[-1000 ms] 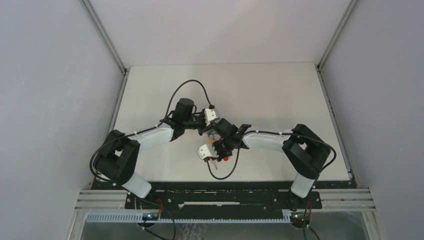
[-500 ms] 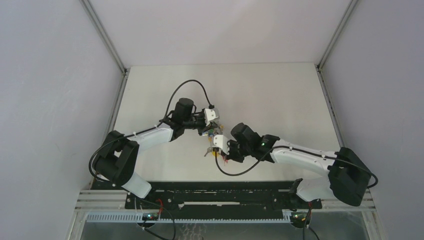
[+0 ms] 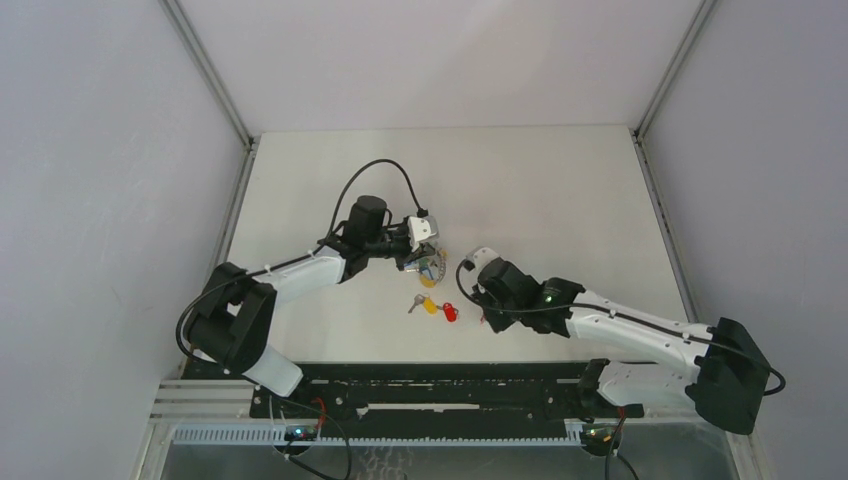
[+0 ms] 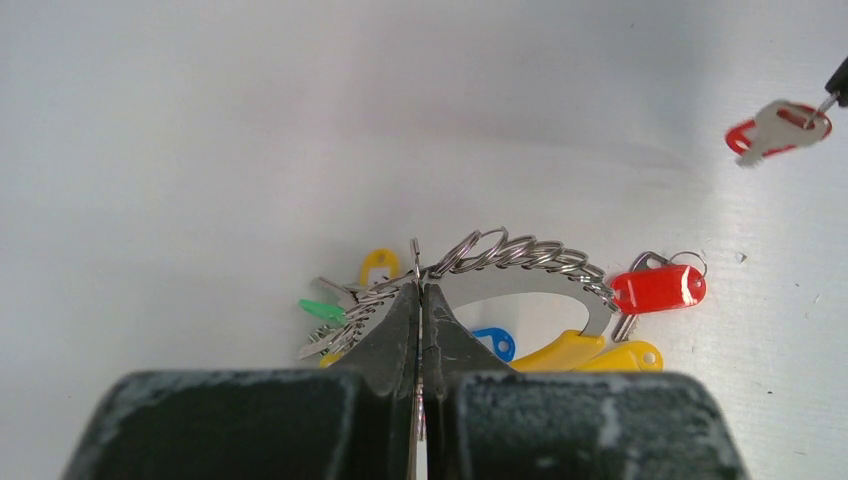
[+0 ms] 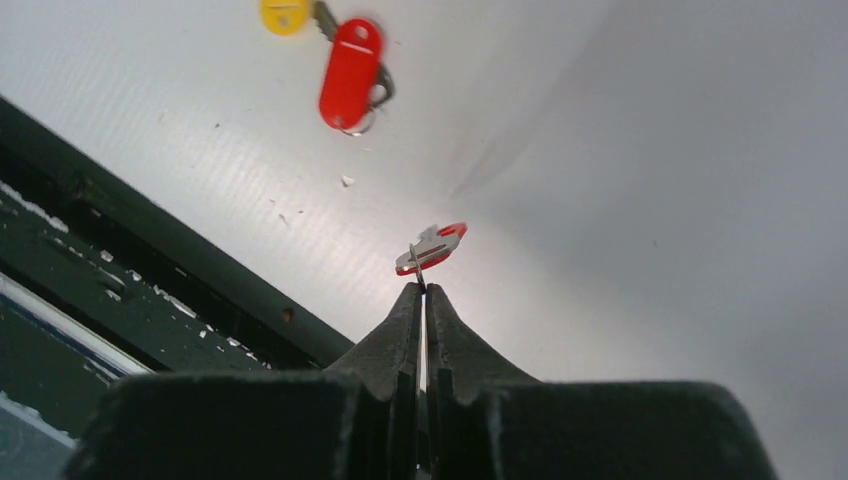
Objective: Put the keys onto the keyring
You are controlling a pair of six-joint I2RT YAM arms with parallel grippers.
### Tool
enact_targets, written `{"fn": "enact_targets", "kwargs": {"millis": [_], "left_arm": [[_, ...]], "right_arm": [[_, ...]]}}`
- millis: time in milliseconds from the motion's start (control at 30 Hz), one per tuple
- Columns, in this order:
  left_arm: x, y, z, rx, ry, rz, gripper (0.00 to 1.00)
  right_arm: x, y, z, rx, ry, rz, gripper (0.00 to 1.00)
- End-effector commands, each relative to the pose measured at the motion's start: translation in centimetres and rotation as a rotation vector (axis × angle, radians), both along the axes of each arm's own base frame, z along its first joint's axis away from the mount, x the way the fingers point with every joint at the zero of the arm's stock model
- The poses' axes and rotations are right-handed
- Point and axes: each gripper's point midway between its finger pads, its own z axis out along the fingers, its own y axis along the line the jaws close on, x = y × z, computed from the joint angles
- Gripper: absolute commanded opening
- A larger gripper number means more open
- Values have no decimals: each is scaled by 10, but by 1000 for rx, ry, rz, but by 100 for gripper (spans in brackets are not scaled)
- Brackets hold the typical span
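Clamps keyring (image 4: 520,255) wire above desk (image 3: 560,200) in left pincer (image 4: 418,290), presumably to steady it for threading; pinches red-tagged key (image 5: 432,248) aloft in right pincer (image 5: 425,290), apart from ring; leaves loose red key (image 5: 350,72) and loose yellow key (image 5: 285,14) beside it.

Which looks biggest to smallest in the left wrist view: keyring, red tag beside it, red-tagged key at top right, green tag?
1. keyring
2. red tag and red-tagged key: look alike and sit at different distances, so no ranking
3. green tag, partly hidden
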Motion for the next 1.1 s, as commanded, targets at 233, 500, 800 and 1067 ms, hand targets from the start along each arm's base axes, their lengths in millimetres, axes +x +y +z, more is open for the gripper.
{"fn": "enact_targets", "kwargs": {"millis": [233,500,800,1067], "left_arm": [[-3,-2,22,-46,-41,-16,0],[-4,-1,24,-47,-46,-16,0],[-4,-1,23,-44,-44,-17,0],[-4,0,23,-45,-47,-14,0]], "right_arm": [[37,-34,-10,-35,42,-354,0],[87,-31,-27,-93,17,-360,0],[112,-23,-48,-122,37,-371,0],[113,-19,-32,-78,40,-364,8]]}}
